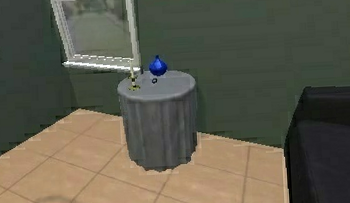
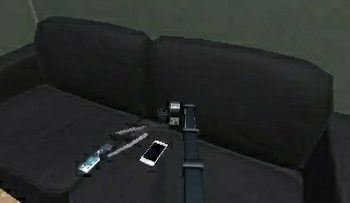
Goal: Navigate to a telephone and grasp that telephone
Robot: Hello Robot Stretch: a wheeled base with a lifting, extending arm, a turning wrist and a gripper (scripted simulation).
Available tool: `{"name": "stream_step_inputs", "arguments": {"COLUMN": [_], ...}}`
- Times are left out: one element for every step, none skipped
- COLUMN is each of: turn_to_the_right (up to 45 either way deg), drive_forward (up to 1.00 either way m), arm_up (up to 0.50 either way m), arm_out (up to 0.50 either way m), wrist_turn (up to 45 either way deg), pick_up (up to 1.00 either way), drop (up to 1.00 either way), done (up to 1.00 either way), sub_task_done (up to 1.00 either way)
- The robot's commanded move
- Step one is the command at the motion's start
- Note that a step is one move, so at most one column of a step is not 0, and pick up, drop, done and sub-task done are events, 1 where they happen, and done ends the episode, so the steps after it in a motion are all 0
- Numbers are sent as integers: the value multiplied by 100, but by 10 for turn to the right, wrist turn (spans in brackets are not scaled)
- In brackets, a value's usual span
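Observation:
A white, flat telephone [image 2: 154,152] lies on the seat of a black sofa [image 2: 234,93] in the arm side view. The arm's dark bar [image 2: 190,165] rises from the bottom edge to two small white squares [image 2: 172,113]. Left of them the gripper [image 2: 126,135] reaches out low over the seat cushion, just up and left of the telephone. It does not touch the telephone, and it holds nothing. A slim grey object with a blue end [image 2: 93,162] lies on the seat to the left of the telephone.
In the forward view a round table draped in grey cloth [image 1: 160,120] stands on a tan tiled floor [image 1: 66,165], bearing a blue rounded object [image 1: 158,65] and a small yellowish item [image 1: 132,84]. A white-framed window [image 1: 97,28] is behind it. A dark sofa end [image 1: 326,147] sits at the right.

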Motion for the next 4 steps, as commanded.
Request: {"name": "stream_step_inputs", "arguments": {"turn_to_the_right": [0, 0, 0, 0], "drive_forward": [0, 0, 0, 0], "arm_up": [0, 0, -30, 0], "arm_out": [0, 0, 0, 0], "wrist_turn": [450, 240, 0, 0], "pick_up": [0, 0, 0, 100], "drop": [0, 0, 0, 0], "done": [0, 0, 0, 0], "sub_task_done": [0, 0, 0, 0]}}
